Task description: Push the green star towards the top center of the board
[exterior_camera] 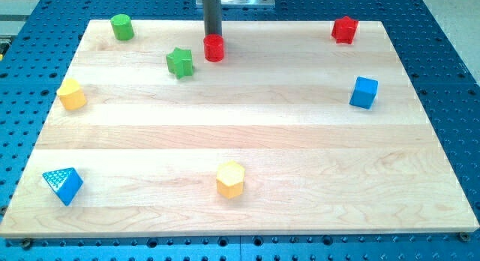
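My tip (214, 35), a bare rod grasping nothing, stands at the board's (247, 141) 12 o'clock edge, touching or just above the red cylinder (214, 48). The green star (180, 62) lies near, at the tip's 8 o'clock. It seems nearly there: a short push toward 2 o'clock remains.

Pale wooden board (247, 141), smooth matt

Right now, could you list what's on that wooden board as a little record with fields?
board: wooden, on blue perforated table
my tip, top centre, just above red cylinder
green star, left of red cylinder
green cylinder, top left
yellow blocks: left edge; bottom centre
blue blocks: cube, right; triangular, bottom left
red block: top right
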You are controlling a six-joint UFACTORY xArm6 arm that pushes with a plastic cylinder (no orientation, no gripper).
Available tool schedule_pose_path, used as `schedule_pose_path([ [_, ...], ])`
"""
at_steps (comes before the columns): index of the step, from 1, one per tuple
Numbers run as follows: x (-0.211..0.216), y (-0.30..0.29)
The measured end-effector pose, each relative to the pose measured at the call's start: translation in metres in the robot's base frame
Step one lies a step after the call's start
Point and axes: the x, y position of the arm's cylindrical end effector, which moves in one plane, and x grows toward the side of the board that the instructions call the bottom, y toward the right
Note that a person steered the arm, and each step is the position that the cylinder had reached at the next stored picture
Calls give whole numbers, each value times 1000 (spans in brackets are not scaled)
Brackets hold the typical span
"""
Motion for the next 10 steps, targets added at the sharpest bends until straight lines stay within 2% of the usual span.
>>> schedule_pose_path([
  [1,111,9],
  [3,64,-69],
  [4,39,-74],
  [5,10,8],
  [6,3,-7],
  [7,23,-61],
  [8,-8,-21],
  [9,-21,-36],
  [10,-29,2],
])
